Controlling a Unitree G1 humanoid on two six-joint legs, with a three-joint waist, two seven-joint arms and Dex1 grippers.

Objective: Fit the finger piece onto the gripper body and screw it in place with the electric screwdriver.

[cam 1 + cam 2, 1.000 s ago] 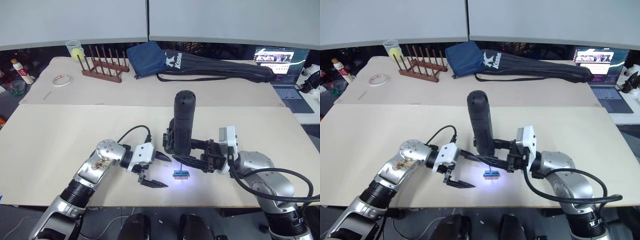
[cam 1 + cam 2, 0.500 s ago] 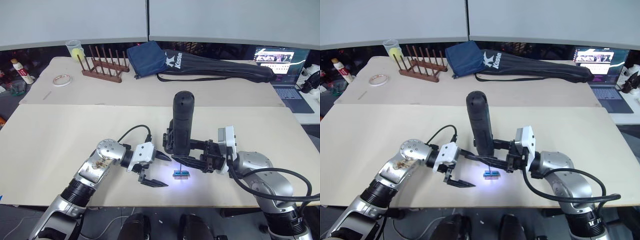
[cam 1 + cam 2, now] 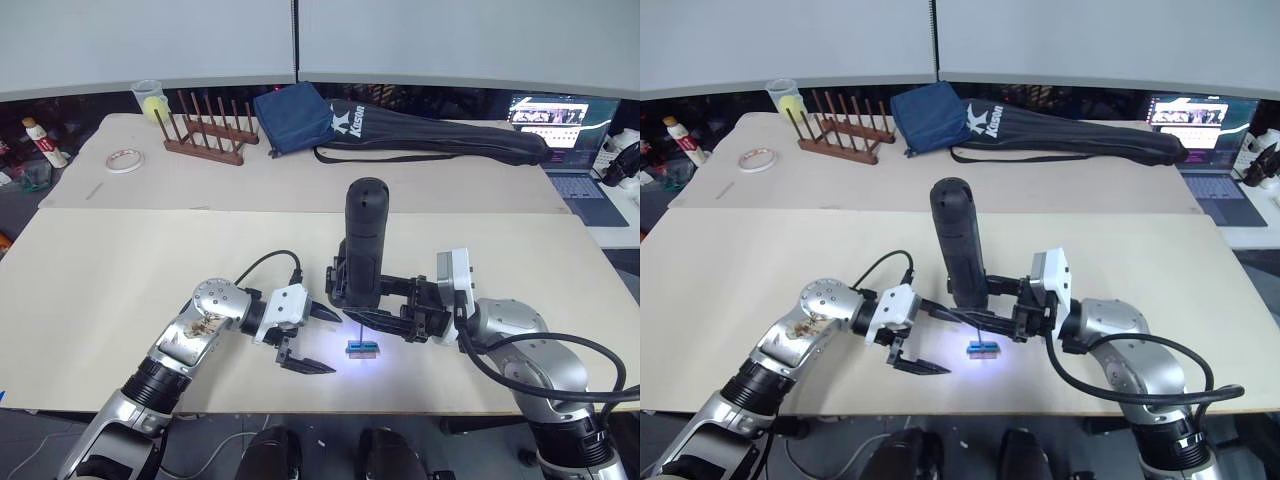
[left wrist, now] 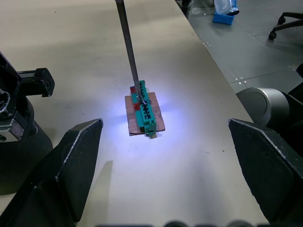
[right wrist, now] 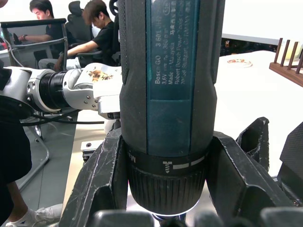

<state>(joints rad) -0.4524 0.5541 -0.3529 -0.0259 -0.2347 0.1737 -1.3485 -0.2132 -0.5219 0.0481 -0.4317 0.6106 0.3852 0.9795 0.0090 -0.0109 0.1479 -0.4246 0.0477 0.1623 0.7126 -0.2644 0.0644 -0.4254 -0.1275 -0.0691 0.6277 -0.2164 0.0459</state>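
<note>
- Eye views: right gripper (image 3: 385,318) clamps the upright electric screwdriver (image 3: 362,245); left gripper (image 3: 305,340) spread wide, empty, just beside it.
- Left wrist: bit (image 4: 129,56) touches green terminal block (image 4: 144,111), between the fingers (image 4: 78,163).
- Right wrist: fingers (image 5: 102,177) grip the screwdriver collar.

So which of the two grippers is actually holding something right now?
The right gripper: its fingers clamp the upright electric screwdriver. The left gripper is open and holds nothing, beside the small green block.
</note>
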